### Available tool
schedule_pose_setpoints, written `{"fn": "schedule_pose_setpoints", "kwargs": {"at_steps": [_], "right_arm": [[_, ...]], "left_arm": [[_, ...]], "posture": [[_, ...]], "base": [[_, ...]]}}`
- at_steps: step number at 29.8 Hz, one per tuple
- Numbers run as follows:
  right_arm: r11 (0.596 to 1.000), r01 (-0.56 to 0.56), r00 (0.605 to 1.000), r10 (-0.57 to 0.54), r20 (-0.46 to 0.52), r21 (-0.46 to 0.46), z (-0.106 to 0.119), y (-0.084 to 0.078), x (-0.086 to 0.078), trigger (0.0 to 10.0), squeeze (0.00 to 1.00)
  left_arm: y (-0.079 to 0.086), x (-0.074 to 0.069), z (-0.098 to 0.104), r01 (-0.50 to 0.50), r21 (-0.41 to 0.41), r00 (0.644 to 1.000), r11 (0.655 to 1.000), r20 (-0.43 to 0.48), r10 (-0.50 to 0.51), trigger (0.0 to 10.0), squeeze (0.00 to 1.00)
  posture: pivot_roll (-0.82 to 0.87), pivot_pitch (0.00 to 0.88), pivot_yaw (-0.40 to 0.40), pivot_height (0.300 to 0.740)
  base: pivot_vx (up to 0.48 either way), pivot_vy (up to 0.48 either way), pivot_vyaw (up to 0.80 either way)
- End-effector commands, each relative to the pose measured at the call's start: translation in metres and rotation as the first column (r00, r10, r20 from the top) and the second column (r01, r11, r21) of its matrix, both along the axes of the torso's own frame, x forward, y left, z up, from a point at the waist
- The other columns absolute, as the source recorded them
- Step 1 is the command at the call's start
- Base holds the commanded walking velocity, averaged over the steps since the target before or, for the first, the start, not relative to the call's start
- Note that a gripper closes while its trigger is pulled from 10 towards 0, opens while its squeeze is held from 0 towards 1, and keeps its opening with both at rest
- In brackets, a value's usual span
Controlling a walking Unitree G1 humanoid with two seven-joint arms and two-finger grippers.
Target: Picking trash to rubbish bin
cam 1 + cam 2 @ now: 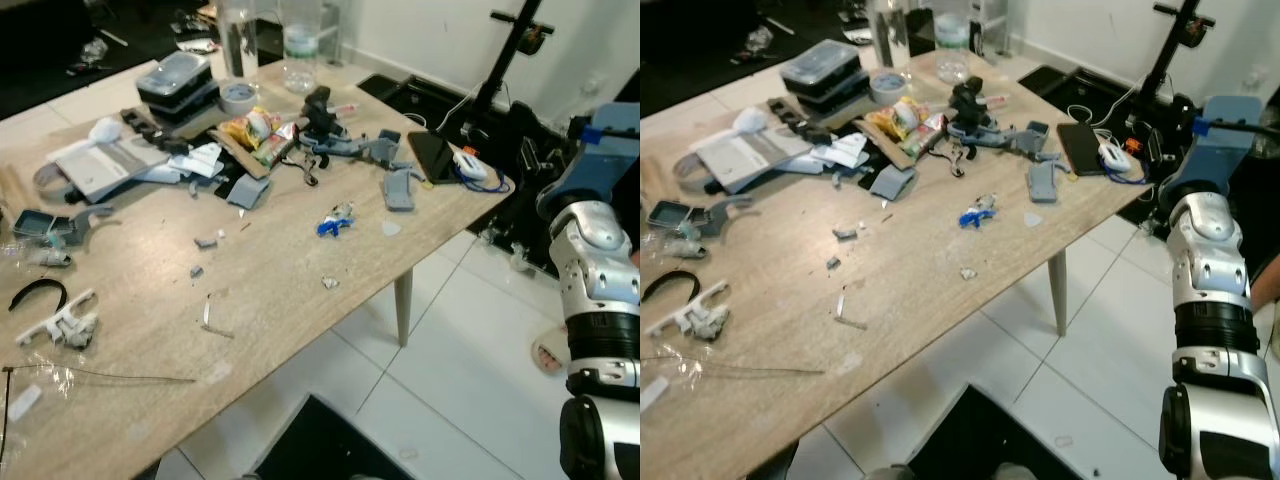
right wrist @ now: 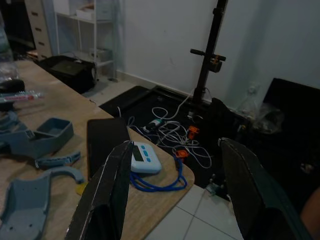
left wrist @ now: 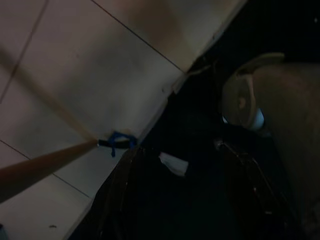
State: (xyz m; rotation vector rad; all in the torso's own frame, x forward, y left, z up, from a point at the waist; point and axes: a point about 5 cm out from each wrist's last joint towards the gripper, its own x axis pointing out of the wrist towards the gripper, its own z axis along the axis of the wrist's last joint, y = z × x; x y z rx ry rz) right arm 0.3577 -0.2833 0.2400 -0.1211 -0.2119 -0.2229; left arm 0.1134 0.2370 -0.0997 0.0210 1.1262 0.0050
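Left eye view takes in a long wooden table (image 1: 270, 300) running from about 7 o'clock to 1 o'clock across white floor tiles (image 1: 470, 330), its surface strewn with clutter. At the far end, near 12 o'clock, two clear plastic bottles (image 1: 300, 40) stand upright beside stacked black lidded containers (image 1: 178, 85) and a roll of tape (image 1: 238, 97). A heap of coloured snack wrappers (image 1: 258, 130) lies just below them, with grey plastic parts (image 1: 398, 188) scattered toward 2 o'clock and a black tablet (image 1: 435, 155) at the table's right corner, a white timer (image 1: 468, 162) with a blue cord resting beside it. A small blue scrap (image 1: 335, 222) sits near the middle of the table, tiny grey crumbs (image 1: 205, 242) well apart to its left, and a crumpled white piece (image 1: 330, 283) toward 5 o'clock of the scrap. At 9 o'clock lie a black curved band (image 1: 38, 292) and a white plastic bracket (image 1: 58, 322). The robot's silver right arm (image 1: 595, 290) rises at 4 o'clock, off the table's edge. In the right wrist view, the right gripper (image 2: 175, 195) hangs with its two black fingers spread wide and holding nothing, above the table corner with the timer. The left wrist view is dark; the left gripper (image 3: 185, 200) is faintly visible, its fingers apart and bare, over floor tiles and a wooden leg (image 3: 40, 167).
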Motion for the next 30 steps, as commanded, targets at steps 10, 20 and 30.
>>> {"fn": "schedule_pose_setpoints", "kwargs": {"at_steps": [10, 20, 30], "right_arm": [[1.0, -0.027, 0.999, 0.027, -0.02, -0.014, -0.005, 0.007, -0.001, 10.0, 0.0], [0.999, -0.042, 0.998, 0.041, -0.043, -0.027, -0.009, 0.01, 0.0, 10.0, 0.0], [0.998, -0.05, 0.997, 0.048, -0.057, -0.032, -0.012, 0.012, 0.001, 10.0, 0.0]], "left_arm": [[0.0, -0.017, -0.005, -0.021, -0.009, 0.998, 1.0, -0.057, 0.021, 10.0, 0.0], [0.0, -0.016, -0.005, -0.013, 0.002, 0.998, 1.0, -0.055, 0.013, 10.0, 0.0], [0.0, -0.016, -0.005, 0.003, 0.001, 0.998, 1.0, -0.059, -0.003, 10.0, 0.0]], "posture": [[-0.04, 0.061, 0.01, 0.74], [-0.04, 0.061, 0.01, 0.74], [-0.04, 0.061, 0.01, 0.74]], "base": [[0.0, -0.401, 0.0], [0.0, 0.0, 0.0], [0.365, 0.0, 0.0]]}}
